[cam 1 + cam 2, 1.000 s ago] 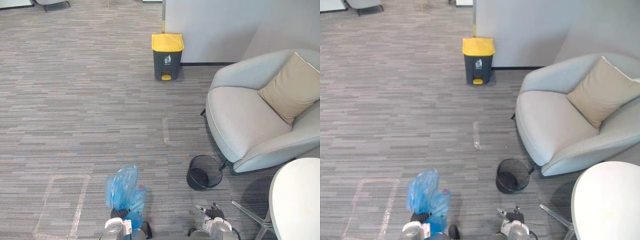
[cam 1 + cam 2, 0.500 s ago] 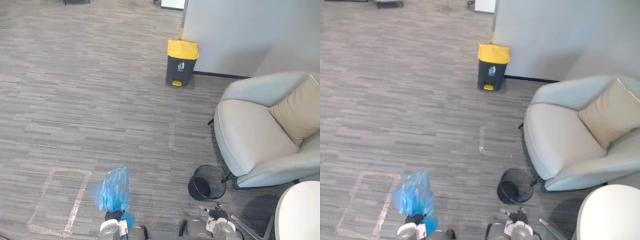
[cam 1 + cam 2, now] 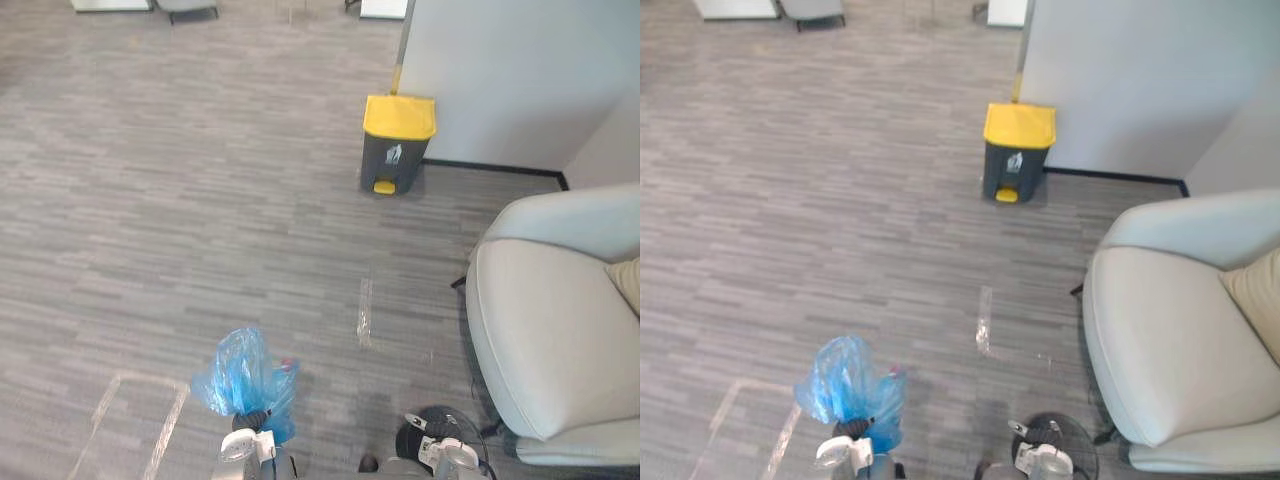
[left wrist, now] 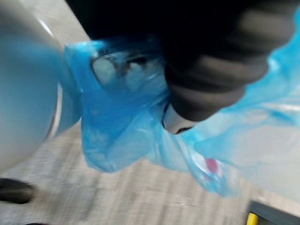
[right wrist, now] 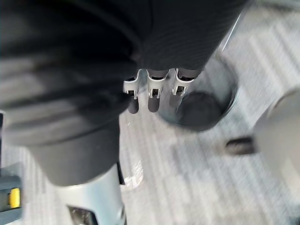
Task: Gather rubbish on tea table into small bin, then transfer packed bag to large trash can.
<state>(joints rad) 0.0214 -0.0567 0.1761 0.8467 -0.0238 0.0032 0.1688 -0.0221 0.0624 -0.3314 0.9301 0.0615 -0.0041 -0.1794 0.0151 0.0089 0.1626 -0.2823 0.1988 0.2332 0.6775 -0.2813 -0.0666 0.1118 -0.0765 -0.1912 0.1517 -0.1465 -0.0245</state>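
A blue plastic bag (image 3: 243,377) stuffed with rubbish hangs just above the carpet, low in the eye views and left of centre. My left hand (image 3: 251,420) is shut on its gathered neck; in the left wrist view the blue film (image 4: 123,123) bunches round the dark cover (image 4: 212,75). The large trash can (image 3: 397,142), dark grey with a yellow lid, stands shut by the wall ahead and to the right. My right hand (image 5: 151,95) hangs open and holds nothing, over the small black mesh bin (image 5: 202,104), which stands on the floor (image 3: 1058,448).
A pale grey armchair (image 3: 552,325) takes up the right side, close to the small bin. Clear tape strips (image 3: 365,306) lie on the carpet between me and the large can. A taped rectangle (image 3: 135,415) marks the floor at the lower left.
The camera has moved forward and turned, so the large can sits closer and the white table has left the picture. The bag stays in my left hand.
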